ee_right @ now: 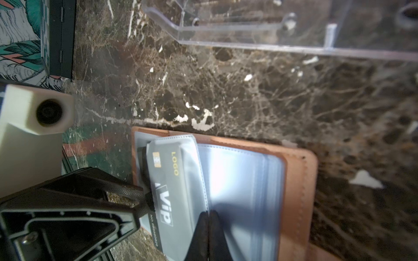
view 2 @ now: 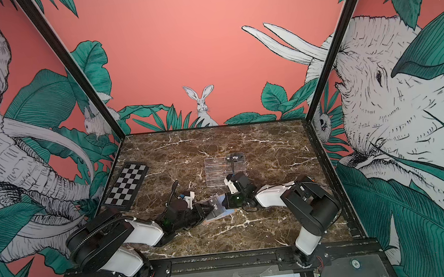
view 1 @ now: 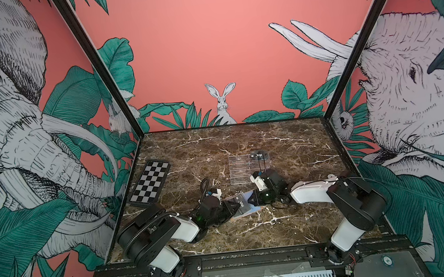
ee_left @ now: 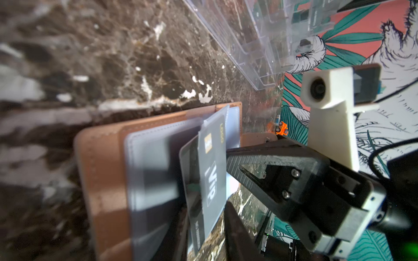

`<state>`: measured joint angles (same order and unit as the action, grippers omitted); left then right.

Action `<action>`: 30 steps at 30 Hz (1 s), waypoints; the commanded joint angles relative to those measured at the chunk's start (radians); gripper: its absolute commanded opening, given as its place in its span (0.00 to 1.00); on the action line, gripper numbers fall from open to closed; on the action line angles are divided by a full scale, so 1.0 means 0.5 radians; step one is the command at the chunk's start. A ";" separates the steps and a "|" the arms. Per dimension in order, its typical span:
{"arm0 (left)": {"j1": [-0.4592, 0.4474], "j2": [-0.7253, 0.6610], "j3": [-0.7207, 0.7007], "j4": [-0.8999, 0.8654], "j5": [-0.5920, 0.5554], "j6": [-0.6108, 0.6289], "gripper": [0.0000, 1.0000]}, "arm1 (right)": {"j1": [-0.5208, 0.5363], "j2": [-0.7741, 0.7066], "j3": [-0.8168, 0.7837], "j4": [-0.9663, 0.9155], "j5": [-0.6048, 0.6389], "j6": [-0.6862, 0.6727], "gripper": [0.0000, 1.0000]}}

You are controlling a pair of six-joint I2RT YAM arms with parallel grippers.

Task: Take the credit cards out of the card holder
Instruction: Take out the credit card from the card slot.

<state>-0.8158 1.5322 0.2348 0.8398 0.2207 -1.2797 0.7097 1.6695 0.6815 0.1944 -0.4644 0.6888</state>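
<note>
The card holder (view 1: 248, 212) lies open on the tabletop (view 1: 294, 142), toward 6 o'clock from its middle, between my two pincers. My left pincer (view 1: 234, 207) comes in from 9 o'clock. One of its fingers (ee_right: 132, 192) touches the edge of a credit card (ee_right: 167, 198), which sticks partway out of a clear sleeve (ee_right: 237, 180) in the holder. I cannot tell whether this pincer actually clamps the card. My right pincer (ee_right: 208, 218) reaches in from 3 o'clock, closed, its tips together on the sleeve page just beside the card. At 12 o'clock from the holder stands a clear acrylic stand (view 1: 242, 170), with a second Vip card (view 1: 259, 155) upright at its far right corner. A chequered board (view 1: 151, 181) lies well apart at 10 o'clock.
</note>
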 commanded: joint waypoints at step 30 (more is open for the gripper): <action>-0.004 -0.702 0.061 -1.003 -0.149 0.174 0.00 | 0.029 -0.036 -0.091 -0.208 0.093 0.030 0.00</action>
<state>-0.8158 1.2377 0.2413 0.4904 0.1841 -1.2263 0.7136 1.6550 0.6666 0.1982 -0.4549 0.7040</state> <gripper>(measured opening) 0.045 0.055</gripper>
